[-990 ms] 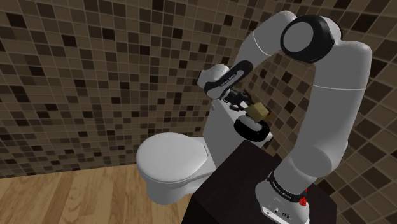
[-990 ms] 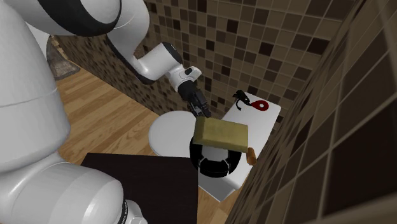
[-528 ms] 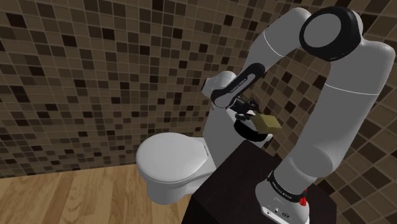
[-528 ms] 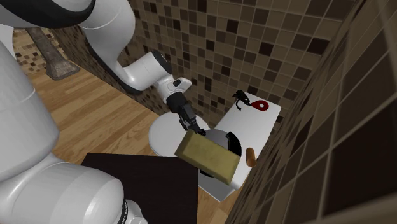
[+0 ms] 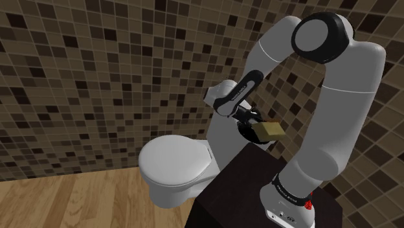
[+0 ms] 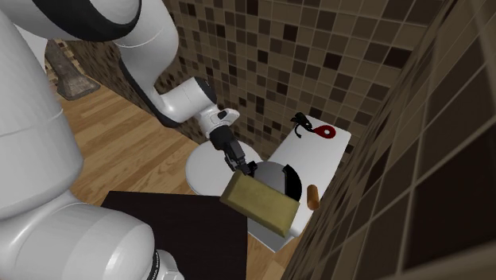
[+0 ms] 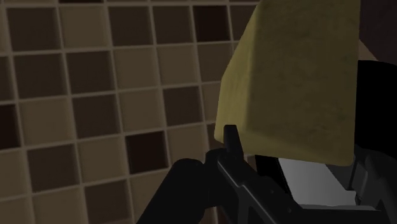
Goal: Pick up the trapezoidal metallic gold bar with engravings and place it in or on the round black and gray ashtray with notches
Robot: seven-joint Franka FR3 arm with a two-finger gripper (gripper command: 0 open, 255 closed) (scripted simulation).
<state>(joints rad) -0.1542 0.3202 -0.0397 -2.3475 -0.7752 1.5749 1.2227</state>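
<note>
The dull gold trapezoidal bar [image 6: 261,200] hangs tilted from my black gripper [image 6: 242,167], which is shut on its upper end. It sits just above the near rim of the round black and grey ashtray [image 6: 280,176] on the white toilet tank lid [image 6: 322,159], and hides the ashtray's near half. In the shoulder view the bar [image 5: 267,131] sticks out from the gripper [image 5: 251,121] over the dark ashtray [image 5: 245,131]. In the wrist view the bar [image 7: 299,83] is clasped between the two fingers [image 7: 232,143].
A small brown cylinder [image 6: 313,195] lies beside the ashtray, and a red and black item [image 6: 314,129] rests at the lid's far end. The white toilet seat lid [image 5: 176,159] lies below. My dark stand [image 5: 249,184] is close by, and mosaic tile walls [image 5: 97,78] enclose the spot.
The gripper swung the bar from level above the ashtray to a tilted pose at its near rim. Over the last half second it has sunk slightly.
</note>
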